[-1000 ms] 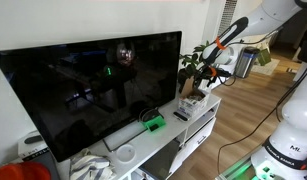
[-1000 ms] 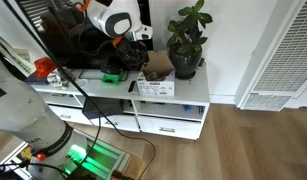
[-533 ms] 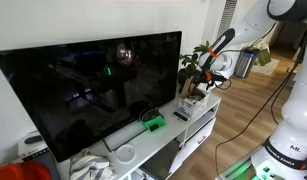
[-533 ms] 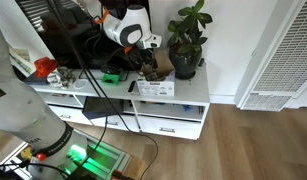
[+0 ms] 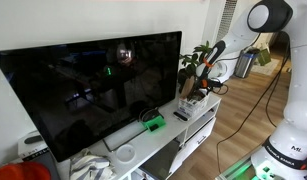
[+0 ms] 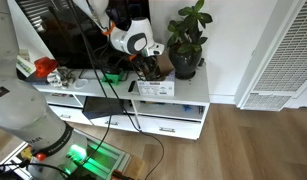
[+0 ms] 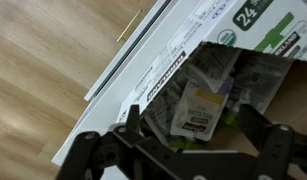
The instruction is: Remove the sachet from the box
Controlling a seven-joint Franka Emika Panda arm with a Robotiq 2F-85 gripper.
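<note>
A big black television (image 5: 93, 90) stands on a low white cabinet (image 6: 173, 125). Just in front of the television's screen a bright green block (image 5: 153, 124) lies on the cabinet top, with a small dark flat object (image 5: 180, 116) near it. Beside one end of the television stands a potted plant (image 6: 186, 62). At the other end lies a crumpled white cloth (image 5: 88, 165). Under the cabinet is a wooden floor (image 6: 258, 140).

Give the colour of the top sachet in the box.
The top sachet is white with a yellow band, clearest in wrist view.
</note>
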